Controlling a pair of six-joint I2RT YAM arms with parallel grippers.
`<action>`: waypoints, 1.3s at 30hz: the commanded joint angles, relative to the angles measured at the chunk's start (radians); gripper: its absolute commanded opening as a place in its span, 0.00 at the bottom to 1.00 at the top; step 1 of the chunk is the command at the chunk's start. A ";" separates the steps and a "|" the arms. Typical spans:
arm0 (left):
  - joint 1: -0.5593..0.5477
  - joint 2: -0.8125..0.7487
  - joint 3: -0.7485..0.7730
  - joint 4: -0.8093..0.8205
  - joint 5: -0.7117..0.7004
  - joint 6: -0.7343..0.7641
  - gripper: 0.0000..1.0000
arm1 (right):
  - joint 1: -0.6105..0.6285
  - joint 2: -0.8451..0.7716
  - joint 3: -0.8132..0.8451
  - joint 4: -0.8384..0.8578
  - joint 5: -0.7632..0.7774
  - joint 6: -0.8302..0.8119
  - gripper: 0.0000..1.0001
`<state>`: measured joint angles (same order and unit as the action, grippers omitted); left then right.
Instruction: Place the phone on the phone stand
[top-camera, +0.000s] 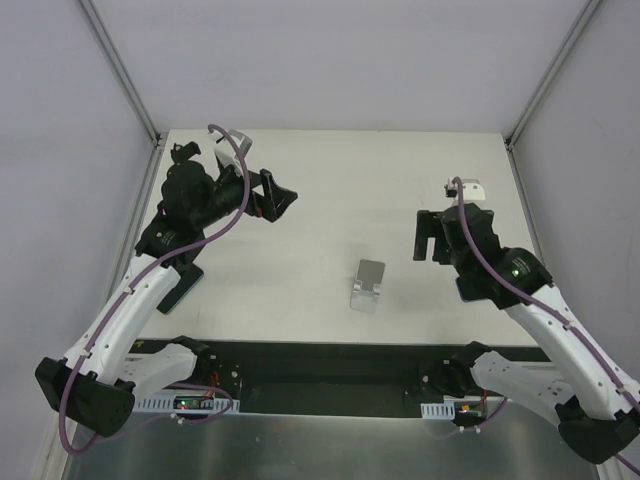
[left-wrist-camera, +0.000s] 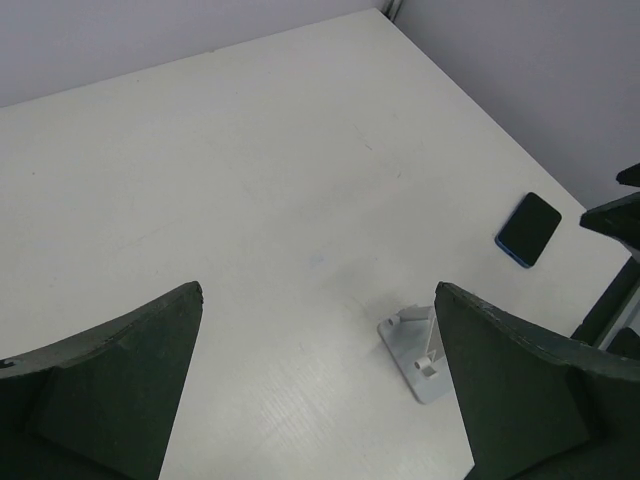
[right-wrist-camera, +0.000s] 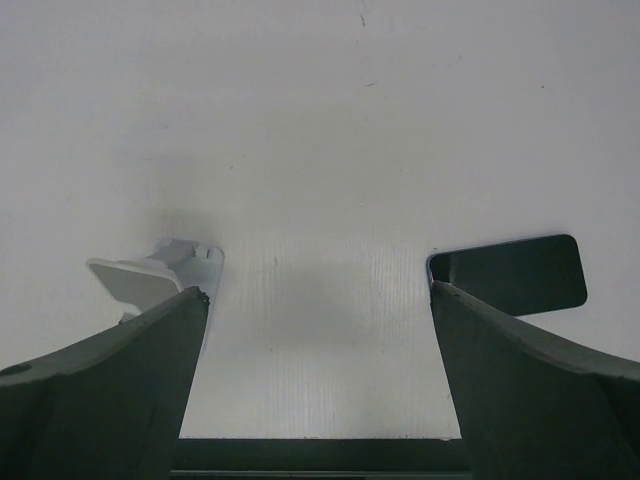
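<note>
The silver-white phone stand (top-camera: 368, 285) sits on the white table near the front middle. It also shows in the left wrist view (left-wrist-camera: 415, 350) and the right wrist view (right-wrist-camera: 150, 275). The black phone (left-wrist-camera: 528, 229) lies flat, to the right of the stand. In the right wrist view the phone (right-wrist-camera: 510, 272) sits just behind my right finger, and in the top view my right arm mostly hides it. My left gripper (top-camera: 280, 195) is open and empty, held high at the back left (left-wrist-camera: 320, 290). My right gripper (top-camera: 425, 237) is open and empty, between the stand and the phone (right-wrist-camera: 318, 292).
The table's front edge (right-wrist-camera: 320, 440) runs near the bottom of the right wrist view. Grey walls enclose the table on the left, back and right. Part of my right arm (left-wrist-camera: 620, 260) shows at the right edge of the left wrist view.
</note>
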<state>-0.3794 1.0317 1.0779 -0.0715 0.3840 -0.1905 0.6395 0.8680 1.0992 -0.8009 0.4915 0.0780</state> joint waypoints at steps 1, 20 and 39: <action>-0.021 -0.012 -0.009 0.049 0.006 0.014 0.99 | 0.005 0.100 0.011 -0.021 0.021 0.061 0.96; -0.275 -0.022 -0.009 -0.014 -0.135 0.151 0.99 | -0.785 0.471 0.021 -0.075 -0.433 0.423 0.96; -0.504 -0.005 -0.016 -0.050 -0.424 0.276 0.99 | -0.443 0.416 -0.018 0.131 -0.509 0.037 0.96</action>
<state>-0.8673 1.0283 1.0641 -0.1184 0.0662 0.0547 -0.0372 1.4048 1.0340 -0.6750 -0.0872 0.2516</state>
